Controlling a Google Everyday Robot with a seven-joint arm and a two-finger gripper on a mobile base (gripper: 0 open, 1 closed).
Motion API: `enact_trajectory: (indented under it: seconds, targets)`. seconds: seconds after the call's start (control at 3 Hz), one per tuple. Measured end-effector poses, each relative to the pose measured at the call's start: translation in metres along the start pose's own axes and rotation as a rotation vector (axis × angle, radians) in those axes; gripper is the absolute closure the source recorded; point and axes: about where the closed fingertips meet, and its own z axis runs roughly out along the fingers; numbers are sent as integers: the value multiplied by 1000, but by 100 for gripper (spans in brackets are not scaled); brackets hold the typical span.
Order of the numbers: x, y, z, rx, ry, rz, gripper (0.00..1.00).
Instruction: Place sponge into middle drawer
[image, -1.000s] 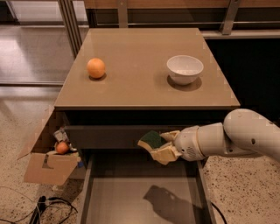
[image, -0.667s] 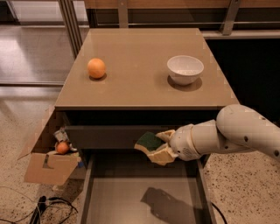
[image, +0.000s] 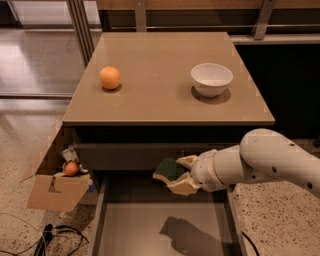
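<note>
We are almost over the drop.
Above the wide dark grey middle drawer (image: 150, 232), the yellow-and-green foam sponge (image: 168, 170) has edged toward eight o'clock, clamped in our cream two-finger gripper (image: 182, 174) at its three o'clock; we judge release near.

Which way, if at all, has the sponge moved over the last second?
Yes. Held in the gripper, the sponge has shifted slightly left and down relative to the white bowl, above the open middle drawer.
</note>
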Motion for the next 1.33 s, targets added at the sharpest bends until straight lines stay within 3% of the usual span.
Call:
enact_trajectory:
  seconds: [0.33, 0.67, 1.0, 1.33]
  targets:
    - [5, 4, 20, -36, 6, 3, 100]
    - [36, 2, 51, -63, 16, 27, 100]
    - [75, -6, 83, -87, 1, 71, 100]
    - [126, -30, 138, -153, -39, 140, 100]
